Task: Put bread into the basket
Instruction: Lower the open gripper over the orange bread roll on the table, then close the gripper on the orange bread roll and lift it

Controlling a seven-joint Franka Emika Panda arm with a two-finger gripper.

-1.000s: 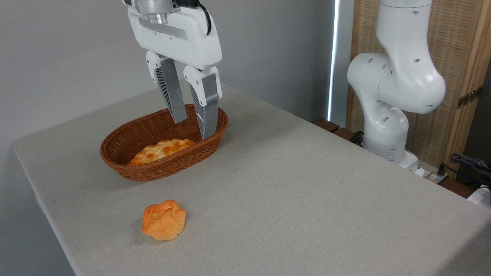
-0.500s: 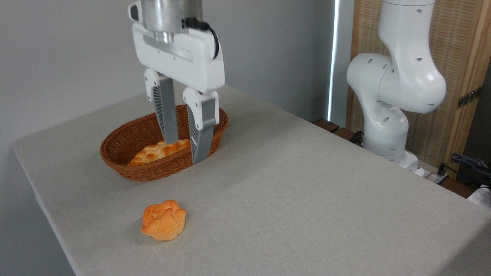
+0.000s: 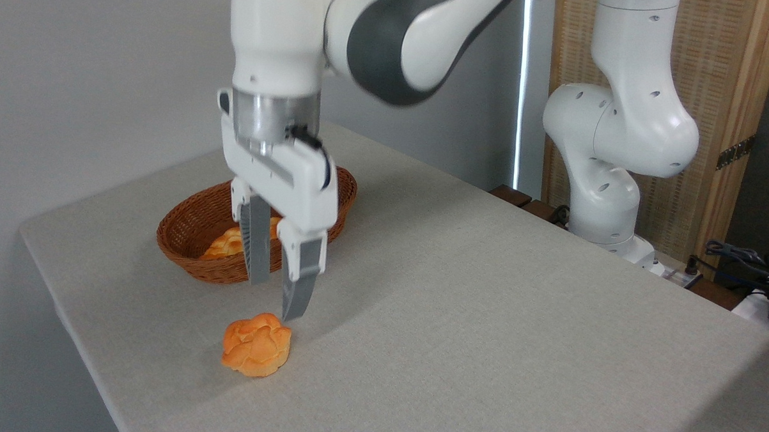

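The bread [image 3: 256, 344], a small orange-golden bun with a lumpy flower-like top, lies on the grey table near its front-left edge. Behind it stands the oval brown wicker basket [image 3: 192, 235], partly hidden by my gripper. Inside the basket a flatter golden braided loaf [image 3: 225, 244] shows. My gripper [image 3: 274, 299] hangs open just above and slightly behind the bun, fingers pointing down, with nothing between them. The right fingertip is close over the bun's top right edge.
The table is covered in grey cloth [image 3: 483, 309]; its left edge [image 3: 61, 307] drops off close to the bun. The arm's white base [image 3: 617, 160] stands at the back right, with cables [image 3: 747, 260] beside it.
My gripper has come down and forward from over the basket to just above the bun, staying open. The bun and the basket have not moved.
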